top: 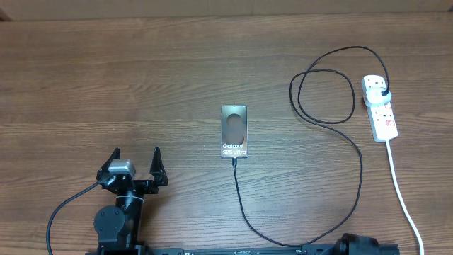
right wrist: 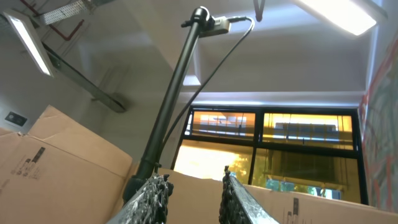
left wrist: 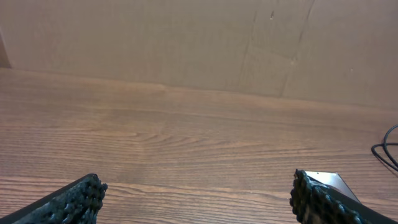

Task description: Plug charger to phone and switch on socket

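Mid-bench, the phone lies flat, lettered face up, one short edge toward the near side. At that near short edge the charger tip meets it; whether it is fully seated, cannot tell. From there the cable runs toward the near edge, right along it, and back up. It then makes one loose loop at far right and ends in a white plug sitting in the far half of the socket. The socket lies on the right side of the bench, well apart from the phone, with its white cord trailing to the near edge. Switch positions are too small to read.

The left arm is at near left, well left of the phone. The left jaws are wide and empty, pointing to the far side. In the left wrist view both pads sit at the bottom corners with bare wood between them. A cardboard wall is behind, and a phone corner shows past the right pad.

Of the right arm, the overhead shows only a black base at the near edge. The right wrist view aims upward. The right jaws are narrow, with a small gap and nothing in it. Boxes, a pole and a lit window lie beyond.
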